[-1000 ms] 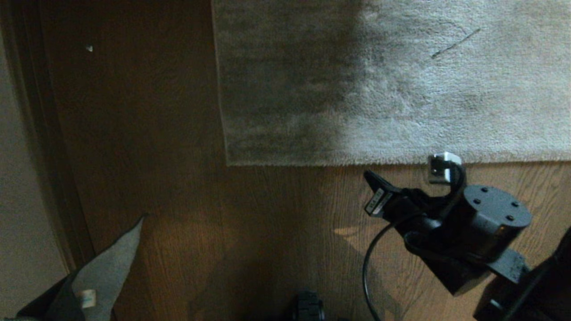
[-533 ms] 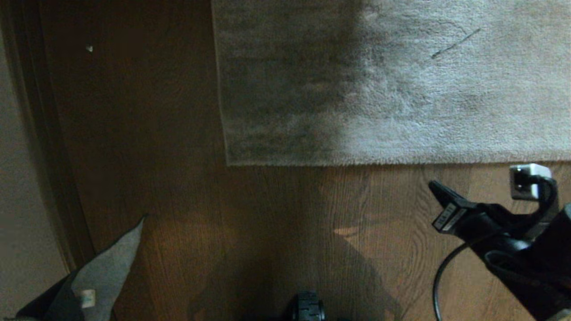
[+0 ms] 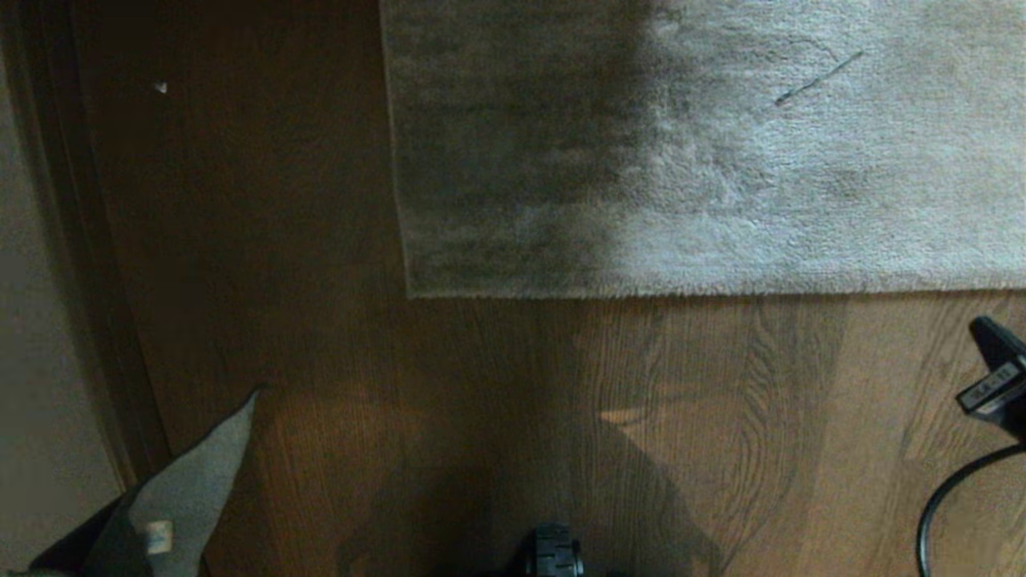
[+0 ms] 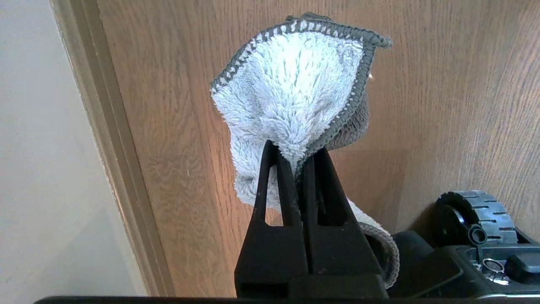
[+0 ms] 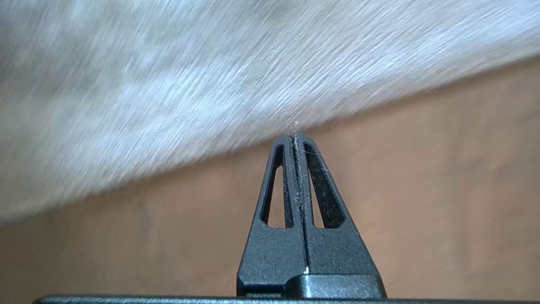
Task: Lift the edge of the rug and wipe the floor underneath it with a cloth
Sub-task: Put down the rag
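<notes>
The pale grey-beige rug [image 3: 721,160] lies flat, and the rug edge [image 3: 641,293] runs straight across to a square corner [image 3: 410,293]. Brown wood-grain floor [image 3: 481,401] lies in front of it. My left gripper [image 4: 295,150] is shut on the fluffy pale grey cloth [image 4: 295,84], held low at the near left; the cloth [image 3: 192,481] shows there with its whitish tag. At the far right my right gripper [image 3: 979,327] hangs over bare floor, short of the rug edge. It [image 5: 294,137] is shut and holds nothing, with only loose fibres on it. The rug [image 5: 168,84] lies ahead of it.
A pale wall with a dark skirting board [image 3: 88,320] runs along the left. My base's wheel [image 3: 553,553] sits at the near middle, also in the left wrist view [image 4: 476,215]. A black cable [image 3: 946,497] loops below the right gripper. A white speck [image 3: 160,86] lies on the floor.
My right arm has swung back to the right, away from the rug edge, and is almost out of the head view. The left gripper and cloth have not moved.
</notes>
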Motion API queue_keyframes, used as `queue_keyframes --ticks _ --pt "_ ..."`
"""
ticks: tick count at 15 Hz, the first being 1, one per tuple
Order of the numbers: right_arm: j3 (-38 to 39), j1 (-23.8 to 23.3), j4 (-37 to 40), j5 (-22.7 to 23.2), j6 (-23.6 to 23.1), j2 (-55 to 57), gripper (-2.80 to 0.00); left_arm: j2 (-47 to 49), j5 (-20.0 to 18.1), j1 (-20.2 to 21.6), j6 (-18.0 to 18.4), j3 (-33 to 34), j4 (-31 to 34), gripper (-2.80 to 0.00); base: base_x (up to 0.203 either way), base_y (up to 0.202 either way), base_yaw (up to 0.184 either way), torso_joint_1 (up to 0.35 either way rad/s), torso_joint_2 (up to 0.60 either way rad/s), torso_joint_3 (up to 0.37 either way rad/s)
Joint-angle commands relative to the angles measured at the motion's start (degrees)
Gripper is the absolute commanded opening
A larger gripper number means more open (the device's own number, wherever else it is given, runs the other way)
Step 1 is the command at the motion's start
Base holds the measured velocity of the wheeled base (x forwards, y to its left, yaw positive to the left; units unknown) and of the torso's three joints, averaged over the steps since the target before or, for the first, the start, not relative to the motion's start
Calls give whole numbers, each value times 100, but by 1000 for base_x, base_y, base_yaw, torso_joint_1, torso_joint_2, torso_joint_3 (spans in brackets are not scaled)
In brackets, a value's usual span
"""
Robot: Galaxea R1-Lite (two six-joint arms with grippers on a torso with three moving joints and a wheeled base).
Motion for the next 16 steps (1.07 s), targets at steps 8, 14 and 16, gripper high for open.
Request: queue_keyframes --ticks 8,14,16 --pt "18 -784 451 193 -30 -1614 -280 -2 0 7 0 1 -1 -280 0 0 0 0 0 0" --pt "18 -754 2265 647 -25 -3315 -280 -2 0 1 0 1 -1 -280 0 0 0 0 0 0" --pt "13 -743 3271 1049 -26 -4315 -280 -2 0 1 0 1 -1 -280 0 0 0 0 0 0"
